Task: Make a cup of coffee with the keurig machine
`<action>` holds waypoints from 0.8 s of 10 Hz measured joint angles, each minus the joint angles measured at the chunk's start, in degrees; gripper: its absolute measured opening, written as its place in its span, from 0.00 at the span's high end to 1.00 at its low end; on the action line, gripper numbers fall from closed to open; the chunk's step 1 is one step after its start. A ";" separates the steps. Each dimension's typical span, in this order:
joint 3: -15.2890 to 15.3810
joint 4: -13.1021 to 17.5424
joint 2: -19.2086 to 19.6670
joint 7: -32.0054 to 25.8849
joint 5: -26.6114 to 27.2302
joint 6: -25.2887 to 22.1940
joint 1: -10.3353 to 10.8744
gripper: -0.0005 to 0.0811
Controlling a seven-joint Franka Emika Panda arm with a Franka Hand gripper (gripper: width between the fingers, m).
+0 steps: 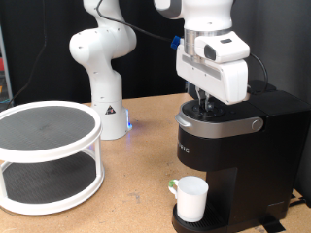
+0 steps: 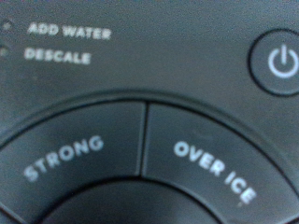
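one cup [image 1: 190,198], one keurig machine [image 1: 233,146]

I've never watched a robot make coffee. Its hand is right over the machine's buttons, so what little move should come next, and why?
Probably a short press straight down onto the panel. The gripper sits just above the top of the keurig machine, the cup already stands under the spout, and the wrist view shows the STRONG button, the OVER ICE button and the power button close up.

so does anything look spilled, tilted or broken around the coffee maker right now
Nothing stands out. The small white mug stands upright under the matte black coffee maker, whose lid is down; the hand sits over its top button panel. No spill shows.
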 joint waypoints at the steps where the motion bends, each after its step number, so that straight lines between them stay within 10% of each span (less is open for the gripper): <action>1: 0.00 -0.30 -0.18 0.00 0.00 0.49 0.00 0.99; 8: -1.11 3.76 2.61 0.07 2.82 -6.69 -0.52 0.99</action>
